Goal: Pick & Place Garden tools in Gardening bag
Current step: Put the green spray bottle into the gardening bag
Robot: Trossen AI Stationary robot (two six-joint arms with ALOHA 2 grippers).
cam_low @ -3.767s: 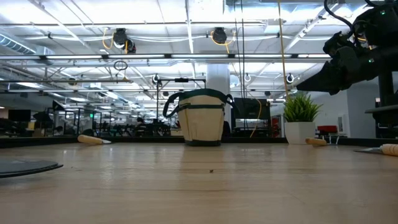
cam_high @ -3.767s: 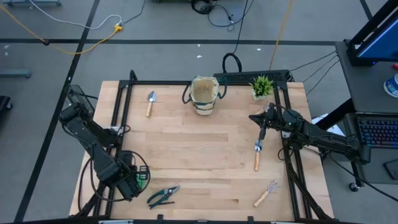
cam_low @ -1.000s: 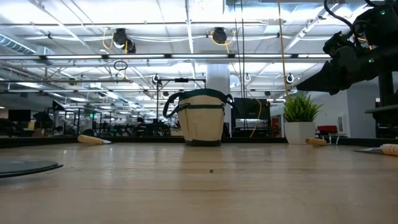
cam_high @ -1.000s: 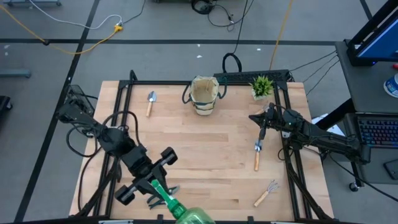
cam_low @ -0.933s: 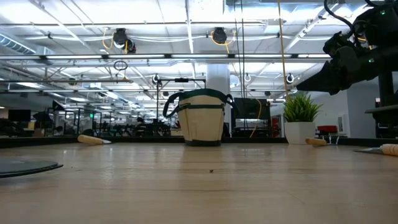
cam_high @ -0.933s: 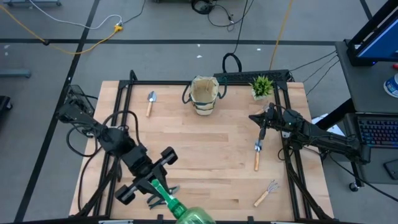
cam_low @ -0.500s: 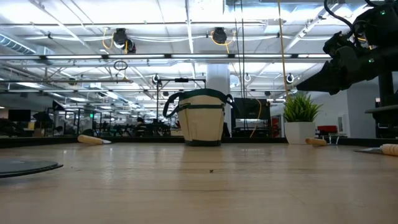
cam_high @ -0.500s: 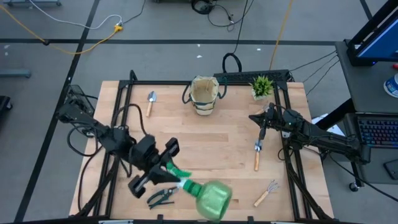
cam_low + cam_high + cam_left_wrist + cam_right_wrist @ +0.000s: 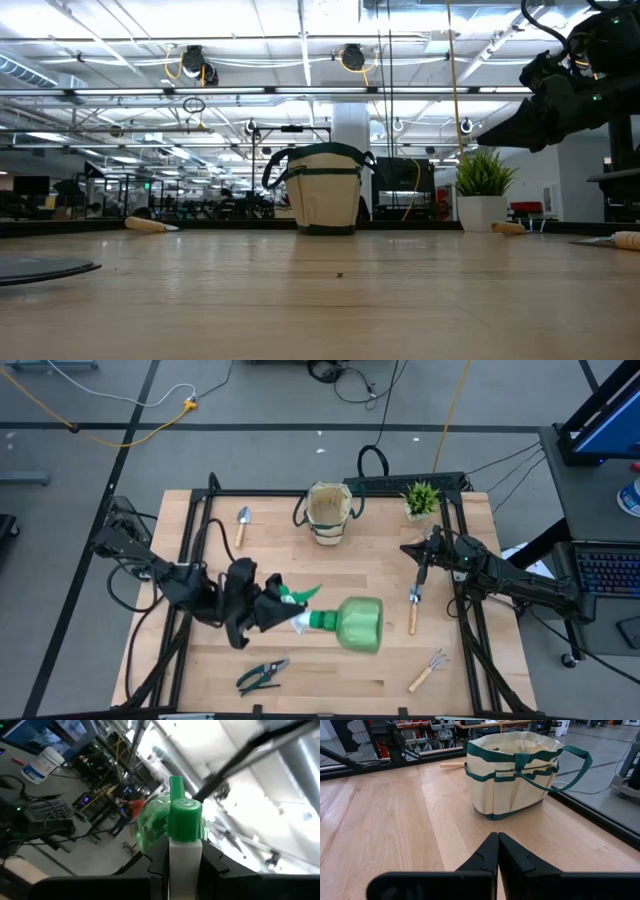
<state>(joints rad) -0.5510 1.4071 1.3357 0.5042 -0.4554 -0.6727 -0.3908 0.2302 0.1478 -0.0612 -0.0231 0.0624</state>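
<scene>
Left gripper [image 9: 272, 610] clamped on the spray bottle [image 9: 345, 624], held above mid-table; right gripper [image 9: 421, 566], fingers together and empty, near the plant [image 9: 421, 497]; bag [image 9: 329, 512] at the far edge.

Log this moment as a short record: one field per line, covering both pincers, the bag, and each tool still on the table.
left pincer: shut on the spray bottle, held above the middle of the table
right pincer: shut, empty, by the right edge
gardening bag: upright at back centre
left trowel: on the table, left of the bag
right trowel: on the table, beneath the right pincer
hand rake: front right
pruning shears: front left
potted plant: back right
</scene>
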